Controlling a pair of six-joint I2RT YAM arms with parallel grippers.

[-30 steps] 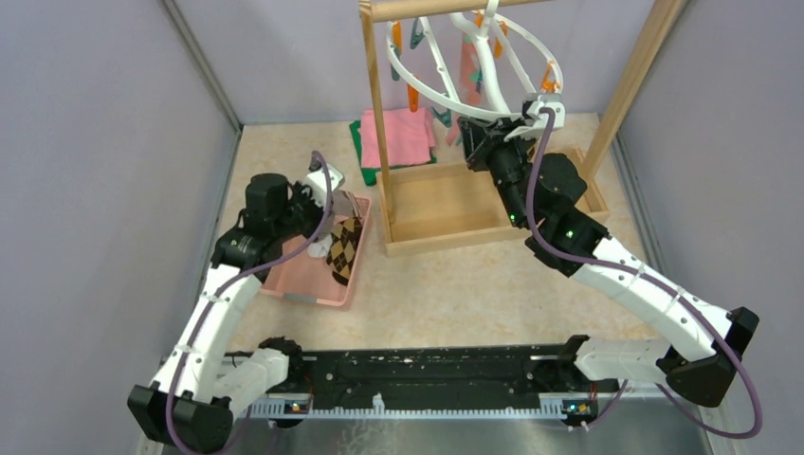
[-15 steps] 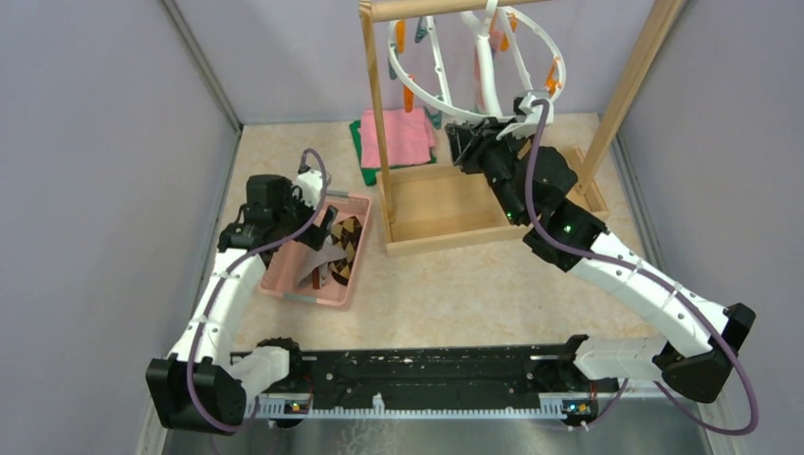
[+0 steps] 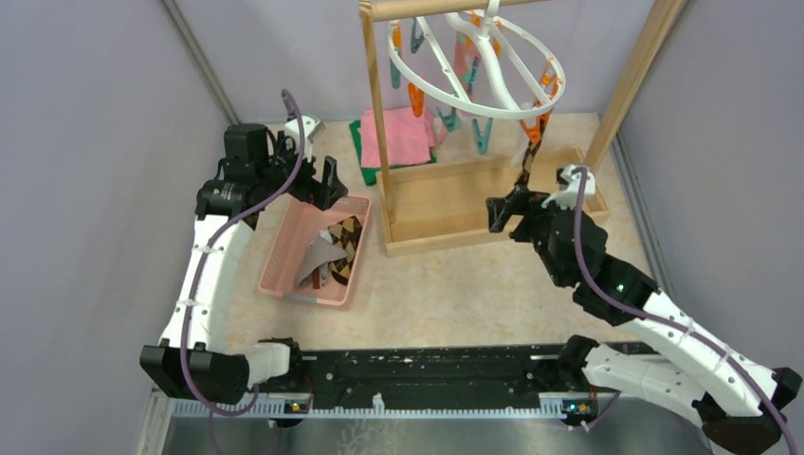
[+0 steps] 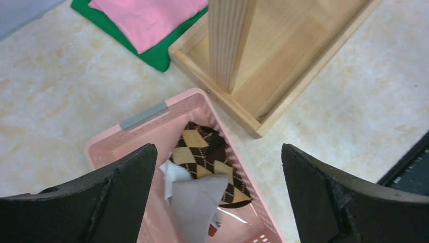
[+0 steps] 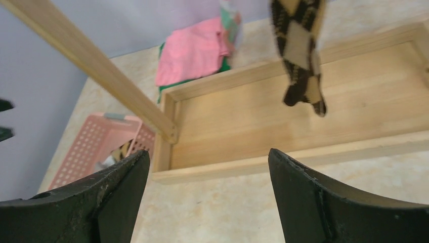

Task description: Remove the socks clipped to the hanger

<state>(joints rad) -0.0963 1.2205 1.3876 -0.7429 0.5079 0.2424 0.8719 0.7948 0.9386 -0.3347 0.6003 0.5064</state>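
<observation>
Overhead, the white ring hanger [image 3: 479,71] hangs from the top bar of a wooden frame rack [image 3: 446,204] at the back of the table. One brown-and-tan argyle sock [image 5: 298,55] dangles from the ring's right side under an orange clip [image 3: 538,128], over the rack's wooden base. The right gripper [image 3: 502,210] is near that sock, apart from it, fingers spread wide and holding nothing. The left gripper [image 4: 217,149] hovers above a pink basket [image 4: 144,115], also wide open and empty. Another argyle sock [image 4: 205,157] and a grey sock [image 4: 195,200] lie in the basket. Folded pink and green cloths [image 3: 403,133] lie behind the rack.
</observation>
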